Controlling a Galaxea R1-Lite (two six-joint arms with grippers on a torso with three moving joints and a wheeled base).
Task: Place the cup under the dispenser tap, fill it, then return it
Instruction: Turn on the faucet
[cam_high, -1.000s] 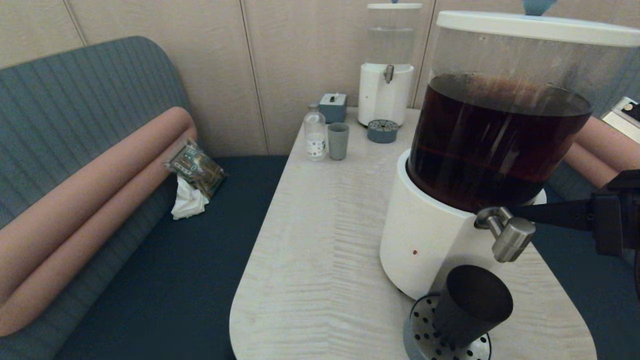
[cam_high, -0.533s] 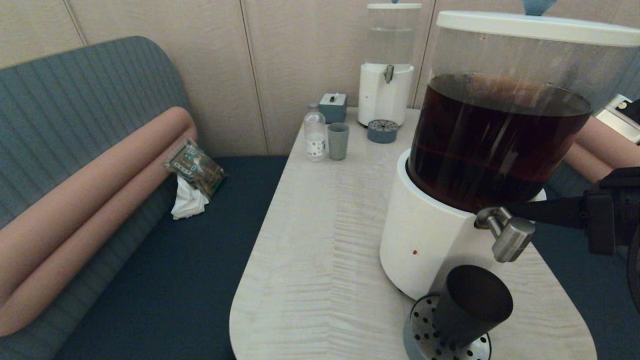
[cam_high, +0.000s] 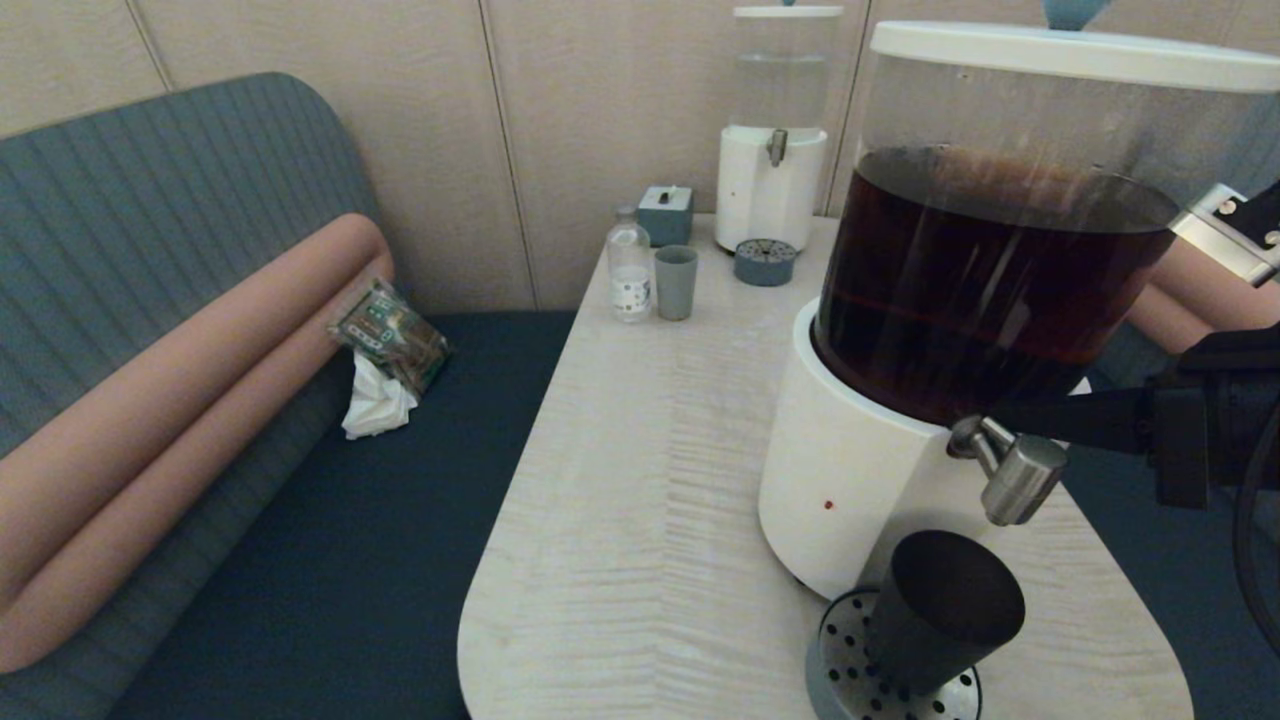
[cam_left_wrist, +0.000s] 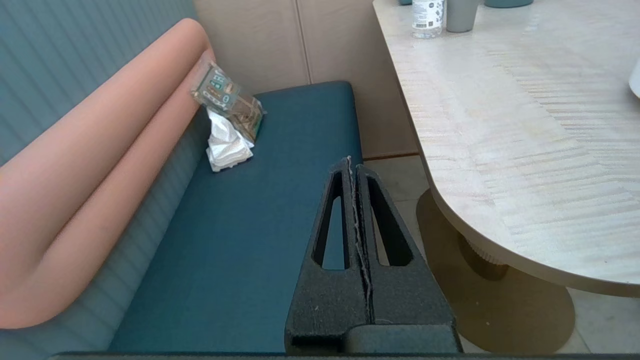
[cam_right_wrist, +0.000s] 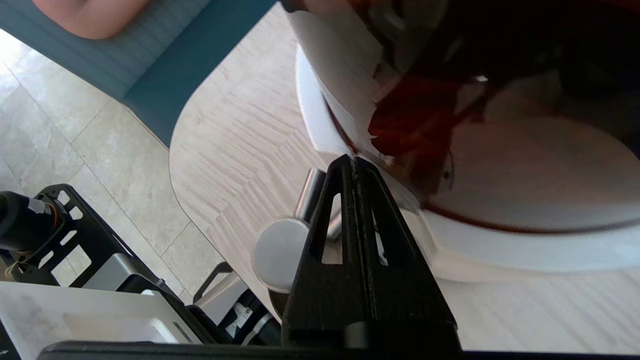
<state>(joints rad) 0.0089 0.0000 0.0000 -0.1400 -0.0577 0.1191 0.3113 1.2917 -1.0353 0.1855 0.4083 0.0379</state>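
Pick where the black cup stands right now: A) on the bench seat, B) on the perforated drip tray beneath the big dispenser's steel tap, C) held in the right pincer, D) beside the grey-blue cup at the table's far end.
B: the black cup stands on the perforated drip tray, below the steel tap, with nothing gripping it.

We note soft, even indoor light in the head view, rather dim. The pale wood-grain table (cam_high: 640, 480) shows only faint shadows. In the right wrist view the large clear tank of dark brown drink (cam_right_wrist: 500, 100) is blurred and smeared.
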